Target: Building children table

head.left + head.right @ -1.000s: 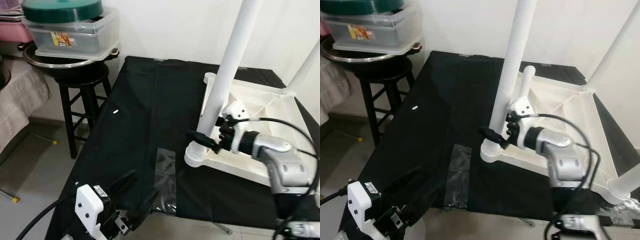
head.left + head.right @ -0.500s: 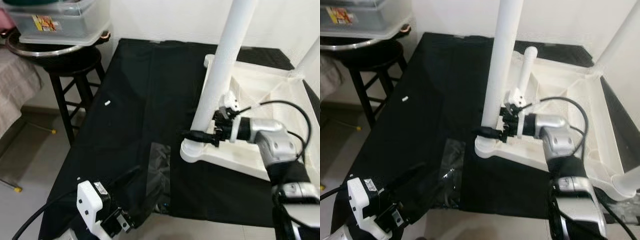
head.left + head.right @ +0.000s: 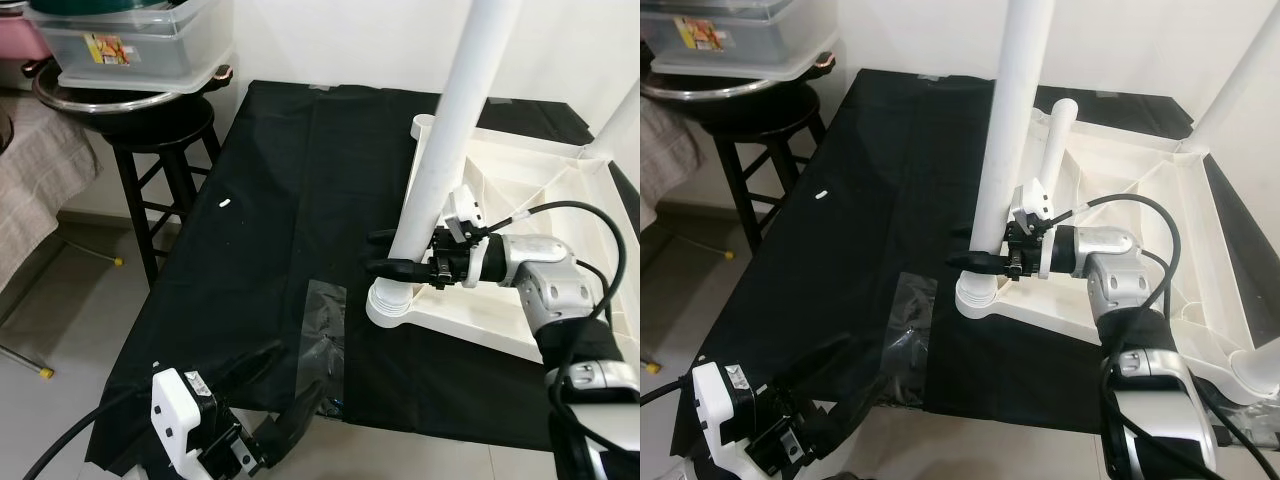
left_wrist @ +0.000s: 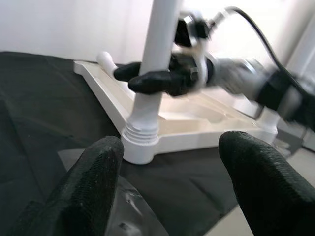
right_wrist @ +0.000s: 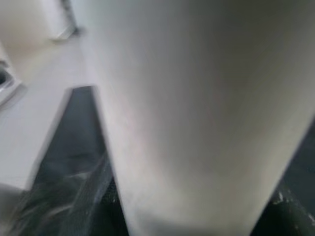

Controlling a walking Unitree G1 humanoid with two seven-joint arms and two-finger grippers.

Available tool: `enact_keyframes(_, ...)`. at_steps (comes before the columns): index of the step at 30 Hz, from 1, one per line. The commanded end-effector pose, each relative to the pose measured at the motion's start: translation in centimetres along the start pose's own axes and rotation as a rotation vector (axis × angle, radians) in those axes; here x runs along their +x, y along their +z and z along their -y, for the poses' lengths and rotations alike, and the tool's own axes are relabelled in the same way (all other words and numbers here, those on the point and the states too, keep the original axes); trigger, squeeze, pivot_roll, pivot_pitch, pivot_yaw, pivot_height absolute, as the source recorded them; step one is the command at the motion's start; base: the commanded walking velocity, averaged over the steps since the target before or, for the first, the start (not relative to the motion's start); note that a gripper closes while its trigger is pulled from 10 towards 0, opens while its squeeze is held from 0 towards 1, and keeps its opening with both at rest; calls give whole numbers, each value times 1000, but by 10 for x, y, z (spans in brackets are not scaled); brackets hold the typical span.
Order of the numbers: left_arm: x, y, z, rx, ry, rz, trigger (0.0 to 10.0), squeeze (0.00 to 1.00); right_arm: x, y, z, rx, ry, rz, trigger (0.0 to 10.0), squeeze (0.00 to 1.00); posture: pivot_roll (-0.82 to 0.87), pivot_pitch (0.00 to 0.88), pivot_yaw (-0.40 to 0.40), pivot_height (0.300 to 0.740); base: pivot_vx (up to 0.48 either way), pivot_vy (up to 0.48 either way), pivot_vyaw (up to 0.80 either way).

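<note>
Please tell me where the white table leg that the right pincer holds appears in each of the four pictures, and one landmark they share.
Left eye view: table leg right of centre, rising to the top edge.
Right eye view: table leg near centre.
Left wrist view: table leg upright, centre.
Right wrist view: table leg, close and blurred.
Shared landmark: the right pincer clasping it above the corner socket.

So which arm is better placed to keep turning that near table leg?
Right: the right gripper is already around the white leg near its socket. The left gripper sits low by the table's front edge.
</note>
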State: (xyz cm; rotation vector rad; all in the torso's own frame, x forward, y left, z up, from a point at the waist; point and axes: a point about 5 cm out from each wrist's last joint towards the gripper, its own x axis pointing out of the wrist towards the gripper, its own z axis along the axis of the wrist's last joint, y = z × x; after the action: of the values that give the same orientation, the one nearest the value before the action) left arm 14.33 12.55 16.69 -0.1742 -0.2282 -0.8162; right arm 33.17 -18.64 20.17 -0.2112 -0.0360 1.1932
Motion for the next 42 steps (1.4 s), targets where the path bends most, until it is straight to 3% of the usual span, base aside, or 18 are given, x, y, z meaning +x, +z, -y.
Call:
enact_keyframes(1,-2,-3,-3,-13,0,-5,10000,0,3,-17,-9,24,-176,-71,0,0,99,142,-54,740,0,0,0)
enact_keyframes(2,-3,-3,-6,-13,4,-6,10000,0,17,-25,-20,73,-441,-79,0,0,71,147,-34,740,0,0,0)
enact_keyframes(4,-3,-3,-6,-13,4,-6,10000,0,17,-25,-20,73,-441,-79,0,0,71,147,-34,740,0,0,0)
enact_keyframes(6,-3,-6,-13,-11,11,-11,10000,0,28,-32,-64,184,-786,-116,0,0,46,138,-9,740,0,0,0)
enact_keyframes(9,-1,-8,-16,-8,5,-12,10000,0,29,-30,-79,192,-879,-126,0,0,36,114,0,740,0,0,0)
enact_keyframes(13,3,-11,-18,-5,-6,-12,10000,0,34,-30,-76,179,-879,-127,0,0,37,105,-8,740,0,0,0)
enact_keyframes(14,3,-12,-19,-5,-6,-11,10000,0,36,-30,-76,183,-869,-128,1216,0,42,104,-12,740,0,0,0)
enact_keyframes(15,3,-12,-20,-5,-5,-10,10000,0,38,-29,-76,191,-858,-124,10000,0,43,100,-13,740,0,0,0)
enact_keyframes(18,3,-12,-20,-5,-5,-10,10000,0,40,-28,-75,206,-830,-110,10000,0,43,100,-13,740,0,0,0)
enact_keyframes(19,3,-12,-21,-5,-6,-9,10000,0,41,-25,-75,224,-802,-85,10000,1000,46,99,-13,740,0,0,0)
enact_keyframes(22,3,-12,-21,-7,-13,-10,10000,0,46,-11,-74,265,-685,-5,10000,1000,50,98,-11,740,0,0,0)
enact_keyframes(26,4,-12,-21,-8,-20,-11,10000,0,44,10,-66,217,-472,83,10000,1000,46,96,-8,740,0,0,0)
enact_keyframes(28,4,-12,-20,-9,-24,-14,10000,0,37,12,-61,74,-303,46,10000,988,60,98,-12,740,0,0,0)
enact_keyframes(30,5,-12,-19,-9,-26,-14,10000,0,34,12,-59,39,-248,32,10000,988,61,98,-13,740,0,0,0)
enact_keyframes(31,5,-12,-18,-9,-28,-14,10000,0,30,13,-52,18,-217,31,10000,0,65,99,-16,740,0,0,0)
enact_keyframes(37,5,-12,-16,-11,-36,-17,10000,0,20,18,-29,-17,-36,15,10000,0,83,104,-19,740,0,0,0)
enact_keyframes(39,4,-11,-14,-11,-40,-22,10000,0,19,31,-13,-11,49,50,10000,0,98,113,-21,740,0,0,0)
enact_keyframes(42,2,-10,-12,-12,-41,-25,10000,0,19,39,-5,-6,111,79,10000,0,108,122,-24,740,0,0,0)
